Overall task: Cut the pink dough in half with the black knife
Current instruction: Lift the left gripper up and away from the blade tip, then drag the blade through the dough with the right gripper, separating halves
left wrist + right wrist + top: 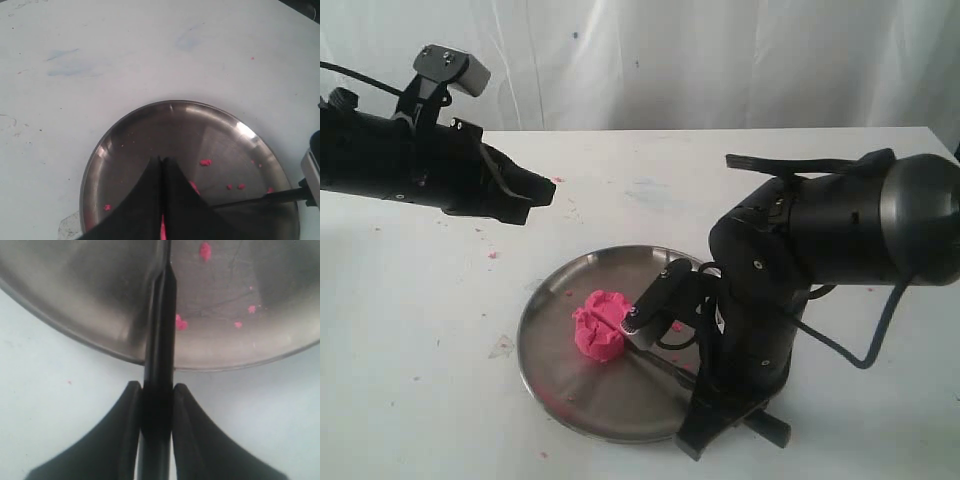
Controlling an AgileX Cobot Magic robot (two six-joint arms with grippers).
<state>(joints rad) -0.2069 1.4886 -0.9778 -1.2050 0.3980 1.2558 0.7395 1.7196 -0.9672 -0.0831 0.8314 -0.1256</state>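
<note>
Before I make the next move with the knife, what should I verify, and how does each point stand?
1. Knife grip: ok. The right gripper is shut on the black knife.
2. Dough placement: ok. The pink dough sits on the steel plate.
3. Blade lined up across the dough: cannot tell. The exterior view shows the tip by the dough's edge; the right wrist view shows no dough.
4. Left gripper out of the way: ok. It is shut, empty and raised away from the dough.
5. Cut done: not ok. The dough looks like one lump.
</note>
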